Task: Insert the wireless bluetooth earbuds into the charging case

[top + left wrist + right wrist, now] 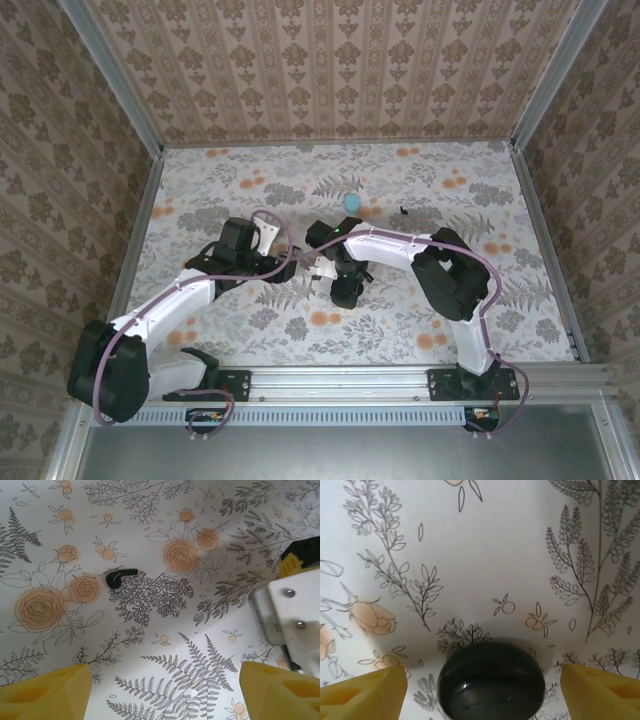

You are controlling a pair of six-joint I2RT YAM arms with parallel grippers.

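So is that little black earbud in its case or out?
Out. The earbud lies on its side on the flowered tablecloth, with bare cloth all around it.

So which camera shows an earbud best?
The left wrist view: an earbud lies close and sharp, bud and stem clear. The top view has a tiny black speck right of the charging case, maybe another earbud. The right wrist view faces a black disc.
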